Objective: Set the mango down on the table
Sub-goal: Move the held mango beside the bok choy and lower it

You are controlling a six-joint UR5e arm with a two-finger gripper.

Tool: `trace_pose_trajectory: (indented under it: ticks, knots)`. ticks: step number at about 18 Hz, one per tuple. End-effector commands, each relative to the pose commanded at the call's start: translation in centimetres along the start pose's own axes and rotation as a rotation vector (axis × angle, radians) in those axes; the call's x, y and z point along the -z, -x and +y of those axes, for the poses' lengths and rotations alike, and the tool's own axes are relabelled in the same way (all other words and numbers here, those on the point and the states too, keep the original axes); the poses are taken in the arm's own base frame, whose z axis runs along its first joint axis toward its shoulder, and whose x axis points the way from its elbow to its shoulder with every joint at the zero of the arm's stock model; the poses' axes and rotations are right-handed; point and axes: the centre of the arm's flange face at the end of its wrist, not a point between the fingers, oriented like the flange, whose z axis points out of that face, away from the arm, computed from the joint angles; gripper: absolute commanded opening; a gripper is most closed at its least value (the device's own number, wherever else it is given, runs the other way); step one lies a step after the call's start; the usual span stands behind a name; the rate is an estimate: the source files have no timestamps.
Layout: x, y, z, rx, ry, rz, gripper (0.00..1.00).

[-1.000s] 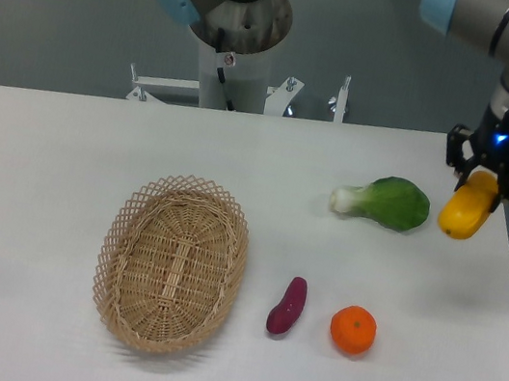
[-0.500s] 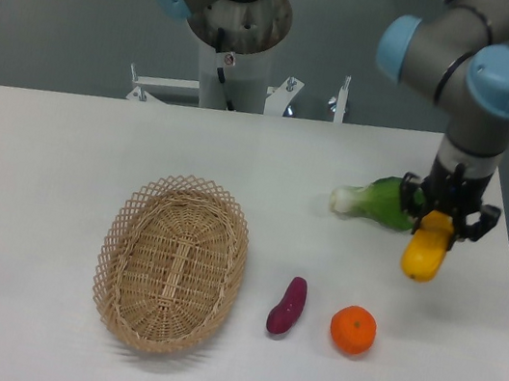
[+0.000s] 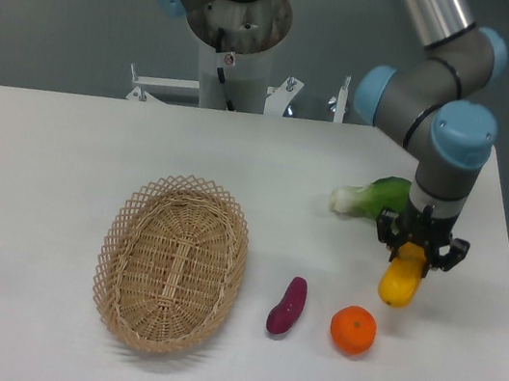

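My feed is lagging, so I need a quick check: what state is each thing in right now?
pincer: shut on the mango, pointing down.
mango: held by its top end, hanging just above the orange; whether it touches the table cannot be told.
orange: resting on the table, free.
sweet potato: lying on the table, free.
green vegetable: lying on the table, partly behind the arm.
basket: upright, empty.

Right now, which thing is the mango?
Start at the wicker basket on the white table and look right, past the sweet potato and the orange. The mango hangs in the gripper above the orange: yellow and oblong.
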Motion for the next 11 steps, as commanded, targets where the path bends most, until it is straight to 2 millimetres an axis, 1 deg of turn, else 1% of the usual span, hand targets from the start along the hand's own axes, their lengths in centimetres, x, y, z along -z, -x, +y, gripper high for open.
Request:
trace_pose_trajectory:
  ticks: [5,8,9,10,11]
  knots:
    - [-0.8,-0.8,0.3,-0.004,0.012,0.020,0.45]
    - [-1.1,-1.7,0.5,-0.012,0.017,0.035,0.48]
    - [-1.1,-1.8,0.6,-0.020,0.017,0.036,0.52]
    - [-1.0,-1.6,0.6,-0.022,0.016,0.032,0.61]
    - [-1.0,-1.6,0.6,-0.020,0.015,0.030,0.74]
